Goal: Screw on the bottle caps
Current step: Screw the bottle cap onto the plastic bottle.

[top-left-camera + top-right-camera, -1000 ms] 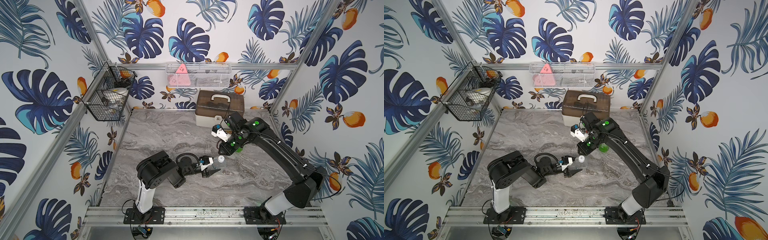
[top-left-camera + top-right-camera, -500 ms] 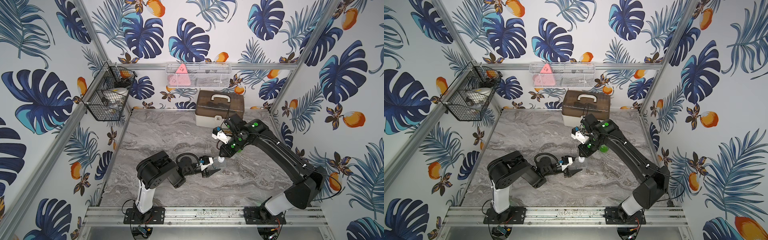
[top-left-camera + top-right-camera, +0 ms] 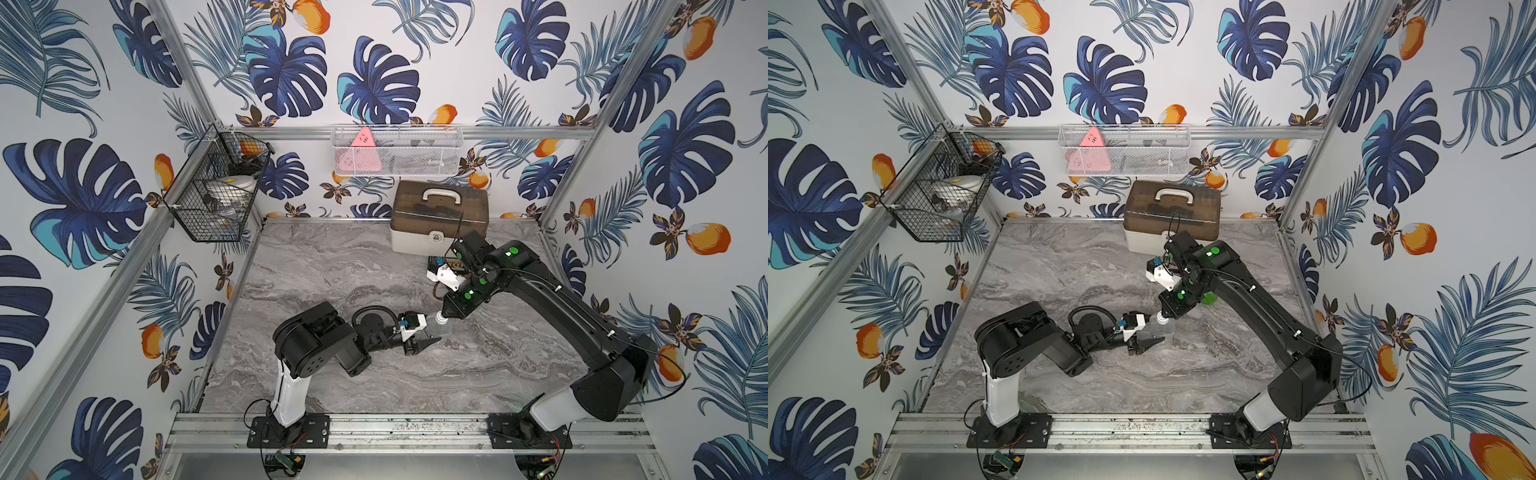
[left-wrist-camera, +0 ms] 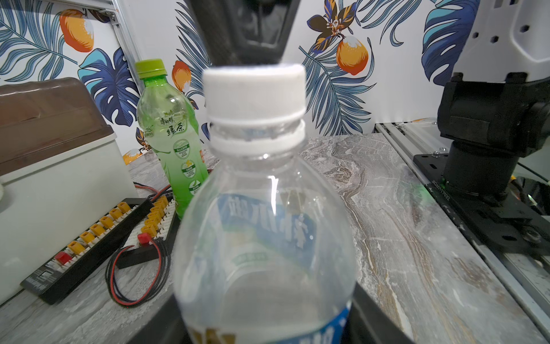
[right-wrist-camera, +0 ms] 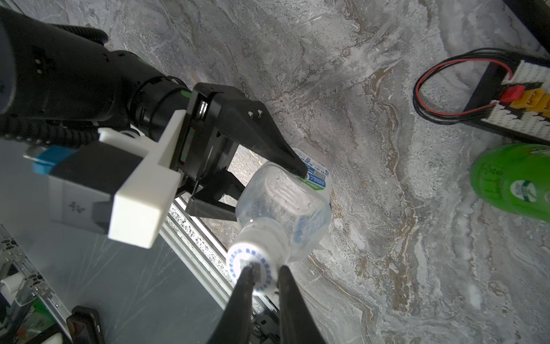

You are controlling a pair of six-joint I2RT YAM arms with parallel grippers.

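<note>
The white cap (image 4: 254,89) sits on the neck of the clear bottle (image 4: 265,238), with a strip of bare neck showing between the cap and the white ring below it. The bottle stands near the middle of the bench (image 3: 332,266).

My left fingers (image 5: 268,140) reach in low along the bench and clamp the bottle's lower body at the label, one finger on each side.

My right fingers (image 5: 242,297) come down from above. They are drawn almost together and grip nothing. Their tips are at the top of the cap rather than round its sides: one tip lies over the printed top, the other at its rim.

The green bottle (image 4: 169,143) stands upright with its green cap (image 4: 150,67) on, apart from the clear one and toward the back. In a top view my right arm hides most of it. Its base is just beside the end of a black connector board (image 4: 89,238), which has yellow plugs and a loop of red and black wire.

Behind the board, a white box (image 3: 438,216) with a brown lid and white handle stands against the back wall. A white mesh basket (image 3: 397,151) hangs above the box, and a black wire basket (image 3: 216,195) hangs on the left wall.
</note>
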